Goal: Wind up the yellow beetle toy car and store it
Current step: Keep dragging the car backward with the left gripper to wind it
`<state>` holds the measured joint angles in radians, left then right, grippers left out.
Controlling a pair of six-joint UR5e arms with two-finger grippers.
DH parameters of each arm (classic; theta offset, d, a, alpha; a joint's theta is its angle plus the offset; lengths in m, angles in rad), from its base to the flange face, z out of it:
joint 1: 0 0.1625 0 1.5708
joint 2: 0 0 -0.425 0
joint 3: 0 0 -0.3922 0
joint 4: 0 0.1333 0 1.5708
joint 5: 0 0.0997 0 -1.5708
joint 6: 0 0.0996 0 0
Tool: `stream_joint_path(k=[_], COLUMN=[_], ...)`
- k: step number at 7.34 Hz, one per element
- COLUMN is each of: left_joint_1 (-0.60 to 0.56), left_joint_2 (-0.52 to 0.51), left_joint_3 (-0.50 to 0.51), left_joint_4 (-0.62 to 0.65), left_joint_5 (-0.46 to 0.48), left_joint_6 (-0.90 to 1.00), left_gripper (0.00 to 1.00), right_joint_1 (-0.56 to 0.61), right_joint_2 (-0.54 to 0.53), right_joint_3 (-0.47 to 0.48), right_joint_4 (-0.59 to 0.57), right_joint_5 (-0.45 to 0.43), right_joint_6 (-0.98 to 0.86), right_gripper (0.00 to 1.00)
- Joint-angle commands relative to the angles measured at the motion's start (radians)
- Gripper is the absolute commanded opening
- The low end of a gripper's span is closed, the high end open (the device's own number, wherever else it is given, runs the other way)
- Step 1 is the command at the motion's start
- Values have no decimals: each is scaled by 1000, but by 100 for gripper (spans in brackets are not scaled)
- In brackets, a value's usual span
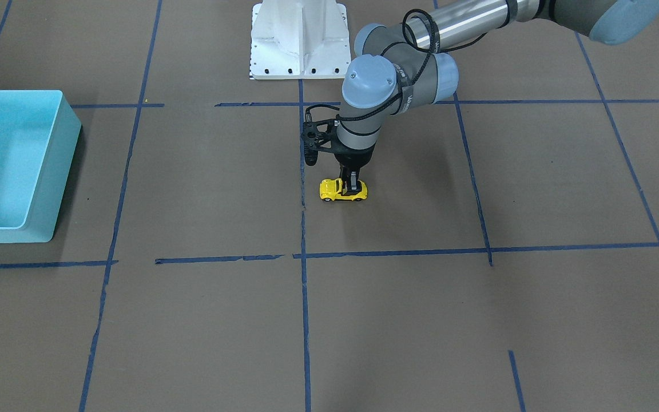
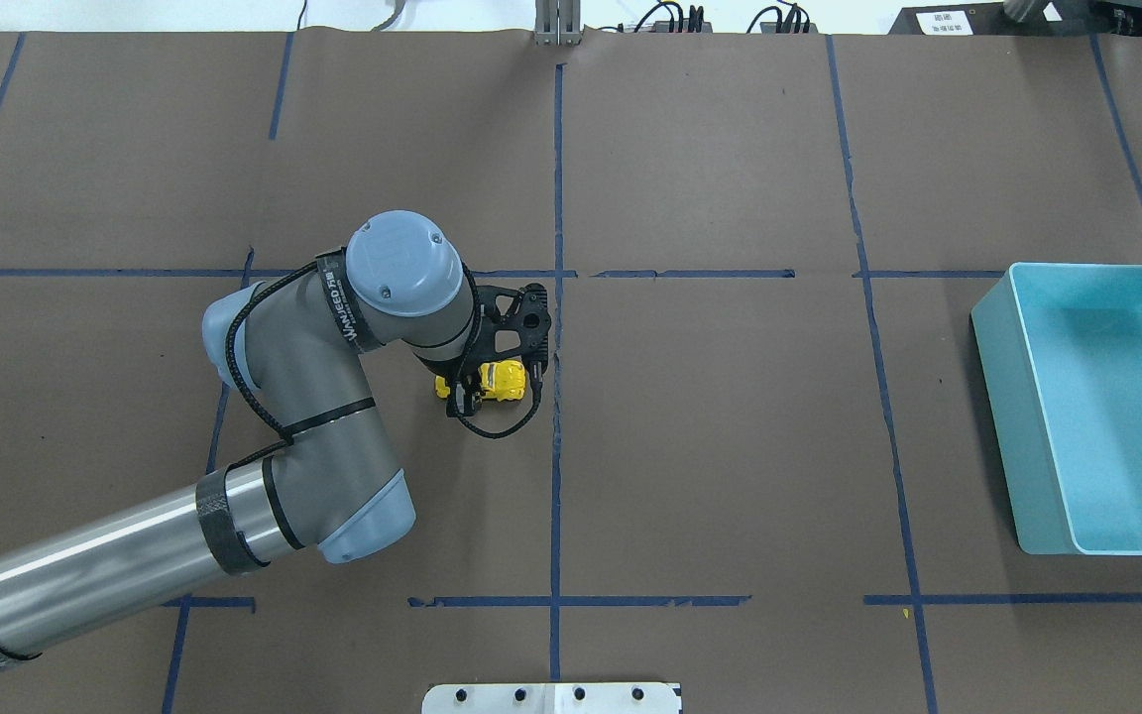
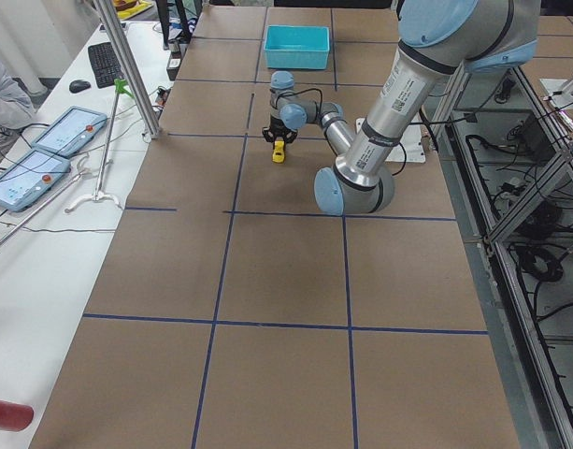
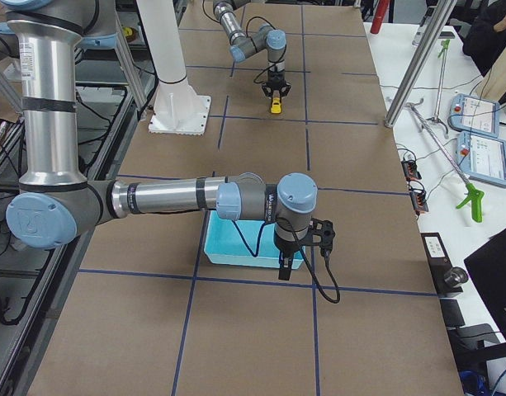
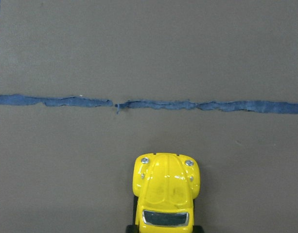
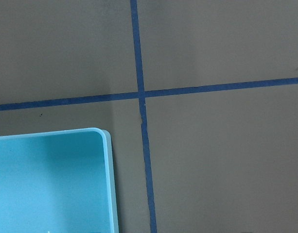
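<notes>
1. Wheels down on the brown bench, the yellow beetle toy car sits near the middle, side-on to the front-facing view.
2. Through my left wrist camera the yellow beetle toy car fills the bottom edge at 6 o'clock. Its rounded bonnet and two small headlamps point to 12 o'clock, and its dark windscreen is just in view.
3. My left pincer comes straight down on the car's middle. One dark finger lies against its near side, so I read the pincer as pinching the car across its body.
4. A blue tape line crosses the bench ahead of the bonnet, apart from it. From overhead that same line runs just beside the car at 3 o'clock.
5. A black cable loops from my left wrist to the car's 6 o'clock side.
6. From overhead the white base plate is at 6 o'clock of the car, well apart.
7. The teal bin stands far out at 3 o'clock of the car.
8. My right pincer hangs over that bin's edge, its fingers pointing down. It is spread wide open.
9. My right wrist camera sees one rounded corner of the teal bin beside a crossing of tape lines.
</notes>
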<state>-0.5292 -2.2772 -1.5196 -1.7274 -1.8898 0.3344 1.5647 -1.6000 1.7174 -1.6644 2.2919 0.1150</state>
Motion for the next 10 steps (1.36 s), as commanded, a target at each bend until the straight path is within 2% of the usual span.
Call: stream_joint_path(k=[1, 10], left_joint_1=[-2, -6], left_joint_2=[18, 36], left_joint_3=[-14, -30], left_joint_4=[0, 0], left_joint_5=[0, 0], left_joint_6=[0, 11], left_gripper=[0, 0], right_joint_1=[0, 0], right_joint_2=[0, 0], right_joint_3=[1, -1], right_joint_4=[0, 0], right_joint_5=[0, -2], right_joint_6=[0, 0], right_gripper=[100, 100])
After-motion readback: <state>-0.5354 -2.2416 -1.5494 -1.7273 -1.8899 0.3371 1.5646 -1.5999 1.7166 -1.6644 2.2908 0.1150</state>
